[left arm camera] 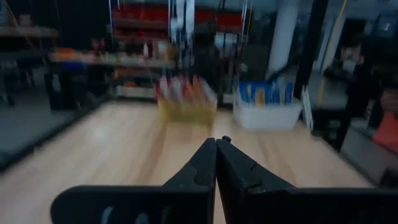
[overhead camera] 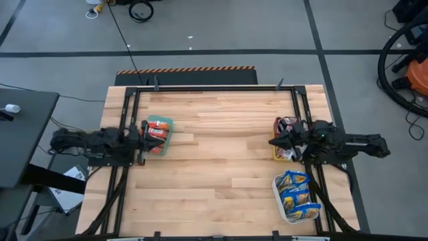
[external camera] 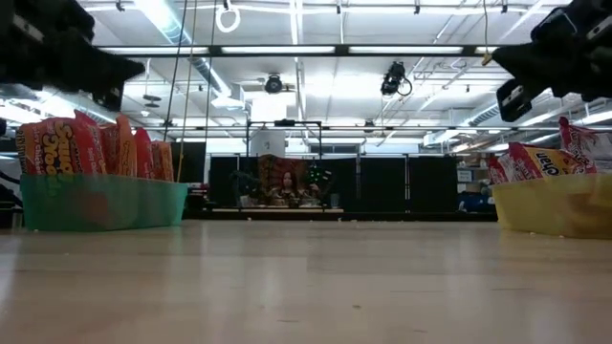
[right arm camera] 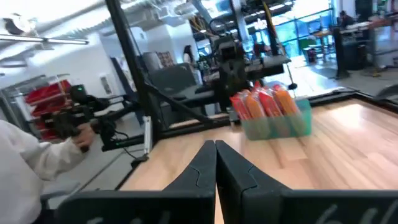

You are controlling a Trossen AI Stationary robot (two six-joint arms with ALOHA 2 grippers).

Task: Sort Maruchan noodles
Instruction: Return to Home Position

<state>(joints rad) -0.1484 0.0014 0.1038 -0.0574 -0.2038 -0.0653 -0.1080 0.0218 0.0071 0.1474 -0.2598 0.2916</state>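
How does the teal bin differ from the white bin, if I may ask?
The teal bin holds orange-red packets; the white bin holds blue packets. The teal bin stands on the table's left side, by the left gripper; the white bin on its right side. Both are open-topped.

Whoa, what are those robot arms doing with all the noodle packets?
The sorting looks finished: every packet in view sits in a bin. The orange packets stand in the teal bin. The blue packets fill the white bin, and the red-and-silver packets are in the yellow bin. The left hand hangs by the teal bin's edge and the right hand hangs over the yellow bin. Both are shut and hold nothing.
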